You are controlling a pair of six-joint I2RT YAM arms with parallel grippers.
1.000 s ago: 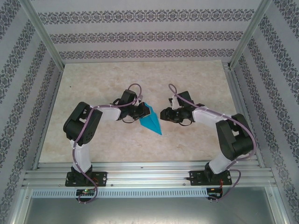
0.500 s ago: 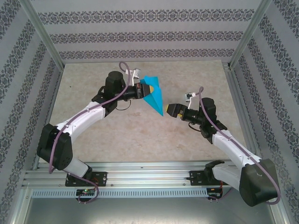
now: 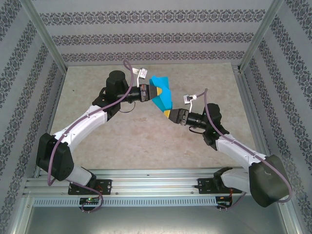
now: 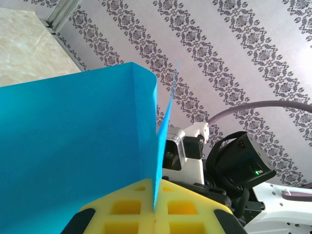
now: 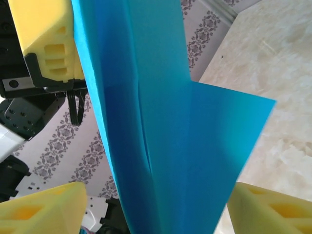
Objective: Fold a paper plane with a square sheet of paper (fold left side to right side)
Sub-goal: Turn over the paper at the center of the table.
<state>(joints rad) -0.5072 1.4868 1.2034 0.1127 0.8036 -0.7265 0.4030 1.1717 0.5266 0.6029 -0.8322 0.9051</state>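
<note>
The cyan-blue paper (image 3: 163,97), folded and creased into a pointed plane shape, hangs in the air above the table's middle. My left gripper (image 3: 155,92) is shut on its upper edge. In the left wrist view the yellow pads (image 4: 190,207) meet on a thin fold of the paper (image 4: 73,146). My right gripper (image 3: 168,113) sits at the paper's lower tip. From the right wrist, the paper (image 5: 165,136) runs down between the two yellow fingertips (image 5: 44,207), which stand apart on either side, so the right gripper (image 5: 156,214) is open.
The beige marble-pattern table (image 3: 97,87) lies below both arms. Patterned walls and metal frame posts (image 3: 46,36) enclose it on three sides. The left gripper's yellow pad (image 5: 46,44) shows at the right wrist view's upper left.
Both arms have stretched out from folded poses. The left gripper carried the paper toward the far side. The right gripper moved up until its fingers straddle the paper's lower tip.
</note>
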